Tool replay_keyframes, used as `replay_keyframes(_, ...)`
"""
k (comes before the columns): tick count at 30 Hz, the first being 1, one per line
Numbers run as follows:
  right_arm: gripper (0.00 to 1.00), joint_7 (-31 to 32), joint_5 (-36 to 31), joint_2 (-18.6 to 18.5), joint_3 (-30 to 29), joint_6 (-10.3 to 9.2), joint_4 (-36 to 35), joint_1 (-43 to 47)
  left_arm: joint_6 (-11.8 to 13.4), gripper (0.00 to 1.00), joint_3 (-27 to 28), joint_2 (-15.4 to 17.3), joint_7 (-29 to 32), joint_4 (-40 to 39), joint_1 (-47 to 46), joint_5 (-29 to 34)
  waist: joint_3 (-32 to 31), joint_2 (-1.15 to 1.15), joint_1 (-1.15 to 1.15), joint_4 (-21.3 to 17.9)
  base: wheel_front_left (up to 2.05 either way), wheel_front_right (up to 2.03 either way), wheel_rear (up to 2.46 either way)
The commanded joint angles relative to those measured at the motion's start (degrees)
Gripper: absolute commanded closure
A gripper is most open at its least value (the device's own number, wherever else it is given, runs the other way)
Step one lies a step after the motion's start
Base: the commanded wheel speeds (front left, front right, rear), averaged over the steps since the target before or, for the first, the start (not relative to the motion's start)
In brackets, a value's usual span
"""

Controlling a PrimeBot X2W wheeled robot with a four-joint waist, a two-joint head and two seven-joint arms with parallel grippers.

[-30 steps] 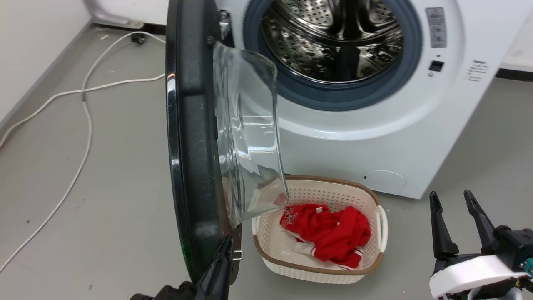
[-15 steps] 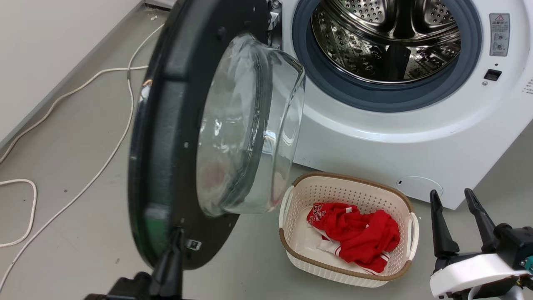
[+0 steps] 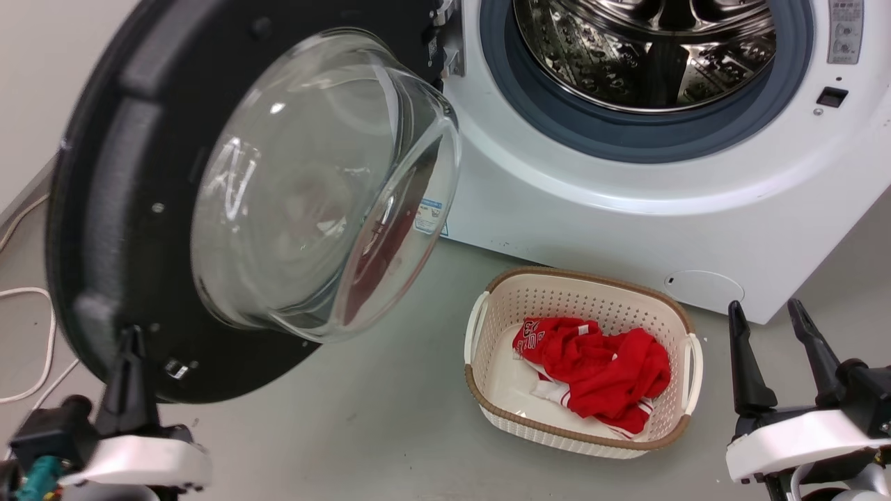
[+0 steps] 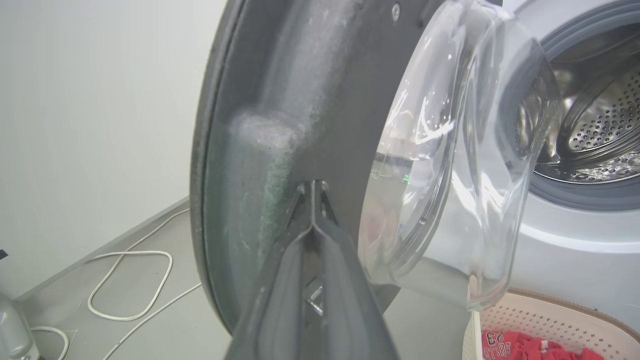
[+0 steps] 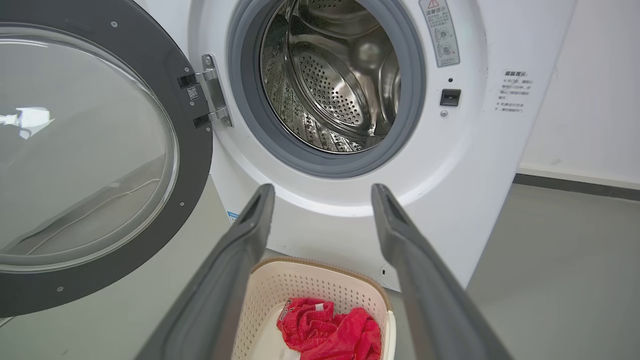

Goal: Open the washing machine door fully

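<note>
The washing machine [image 3: 626, 229] fills the top right of the head view, its steel drum [image 3: 647, 49] exposed. Hinged at the machine's left, the washing machine door [image 3: 104, 209] stands swung wide, its glass bowl [image 3: 313, 181] facing me. My left gripper [image 3: 129, 337] is shut, and its tip rests against the door's lower inner rim. The left wrist view shows the same gripper [image 4: 312, 189] pressed on the door [image 4: 280, 100]. At the lower right my right gripper [image 3: 764, 311] stays open and holds nothing. Beyond that gripper [image 5: 322, 192] the right wrist view takes in the door [image 5: 192, 150] and the machine [image 5: 475, 175].
A cream basket [image 3: 480, 396] with red clothes [image 3: 592, 369] sits on the grey floor in front of the machine, between the door and my right gripper. A white cable [image 3: 47, 334] lies on the floor at far left, near the wall [image 4: 100, 125].
The door has swung further open to the left, now showing its inner face broadly. My shut left gripper moved left with its lower rim. The head view shifted; the right gripper kept its pose.
</note>
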Motion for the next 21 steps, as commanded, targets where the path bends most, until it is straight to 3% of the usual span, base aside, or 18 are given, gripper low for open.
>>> replay_keyframes(1,0.00,0.06,-0.14,0.06,-0.09,-0.04,-0.55,-0.72,-0.21,1.00,1.08,0.65,-0.60,1.01,-1.31,-0.64,0.64,0.00,0.00,-0.19,0.00,0.00,0.00)
replay_keyframes(13,0.00,0.73,-1.08,0.06,0.19,-0.04,-2.59,-3.17,-5.76,1.00,8.70,4.71,-3.22,17.12,-14.29,-4.90,4.58,0.00,0.00,-1.01,0.00,0.00,0.00)
replay_keyframes(21,0.00,0.27,-0.67,0.06,0.37,-0.04,-2.54,-3.86,-9.09,1.00,13.65,4.99,-3.45,24.43,-19.51,-2.47,5.12,0.00,0.00,-2.10,0.00,0.00,0.00)
